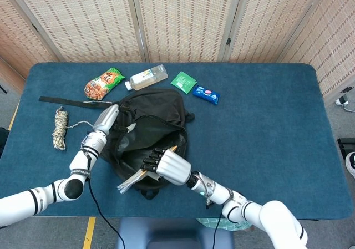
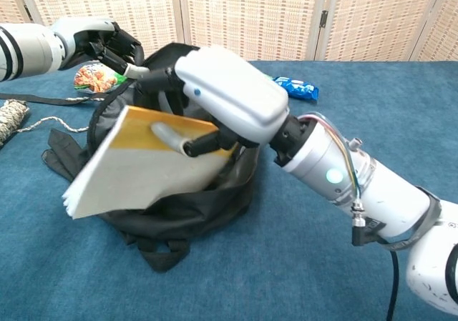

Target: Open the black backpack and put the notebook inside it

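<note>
The black backpack lies open on the blue table, its mouth facing me. My right hand grips the notebook, a yellow-covered pad with white pages, and holds it tilted over the bag's opening; part of it juts out past the near rim. My left hand holds the backpack's upper left edge, fingers curled on the fabric, keeping the mouth pulled wide. The bag's inside is dark and mostly hidden behind the right hand.
Behind the backpack lie a snack bag, a clear bottle, a green packet and a blue packet. A coil of rope and a black strap sit at the left.
</note>
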Available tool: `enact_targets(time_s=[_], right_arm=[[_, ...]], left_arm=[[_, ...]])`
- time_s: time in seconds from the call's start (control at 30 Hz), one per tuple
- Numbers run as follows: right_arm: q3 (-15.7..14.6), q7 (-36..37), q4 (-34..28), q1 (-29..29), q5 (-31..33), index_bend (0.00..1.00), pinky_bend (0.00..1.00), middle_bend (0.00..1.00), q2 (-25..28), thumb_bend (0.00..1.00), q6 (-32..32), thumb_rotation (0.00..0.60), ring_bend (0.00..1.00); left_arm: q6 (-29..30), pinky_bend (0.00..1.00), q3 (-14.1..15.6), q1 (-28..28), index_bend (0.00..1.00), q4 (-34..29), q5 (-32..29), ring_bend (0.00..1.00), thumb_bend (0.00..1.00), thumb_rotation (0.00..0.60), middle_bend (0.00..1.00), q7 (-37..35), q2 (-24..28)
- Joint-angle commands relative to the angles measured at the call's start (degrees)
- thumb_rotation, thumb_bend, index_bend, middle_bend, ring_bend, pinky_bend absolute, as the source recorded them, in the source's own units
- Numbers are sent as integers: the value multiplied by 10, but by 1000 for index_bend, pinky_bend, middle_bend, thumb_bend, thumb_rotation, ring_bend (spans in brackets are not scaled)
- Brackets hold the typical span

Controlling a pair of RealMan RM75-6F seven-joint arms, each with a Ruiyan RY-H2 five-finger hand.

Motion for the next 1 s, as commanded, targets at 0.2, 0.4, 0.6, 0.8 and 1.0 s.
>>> enact_targets(time_s=[0.2, 0.4, 0.6, 0.8, 1.0], right_arm=[[-59, 6, 81, -9, -19, 903, 514, 567, 7, 535, -28, 600, 603], [-69, -20, 91, 6, -21, 903, 514, 579, 21, 536, -45, 600, 614], [-79, -53, 96, 16, -19, 903, 514, 580, 32, 536, -78, 600, 615], [-71, -78, 104, 28, -1, 903, 514, 581, 20, 536, -114, 600, 612], [-52, -118, 117, 46, 17, 903, 514, 580, -2, 537, -128, 600, 630]], left_arm=[[-9, 0, 0, 11, 687, -15, 19, 368, 735, 600, 488, -26, 17], [-8, 0, -2, 20, 686, -36, 37, 368, 735, 600, 488, -44, 32], [-6, 0, 1, 24, 685, -52, 52, 367, 737, 600, 488, -53, 42], [-4, 0, 2, 26, 683, -64, 57, 366, 737, 600, 488, -58, 50], [-2, 0, 4, 26, 683, -71, 57, 365, 737, 600, 488, -60, 55]])
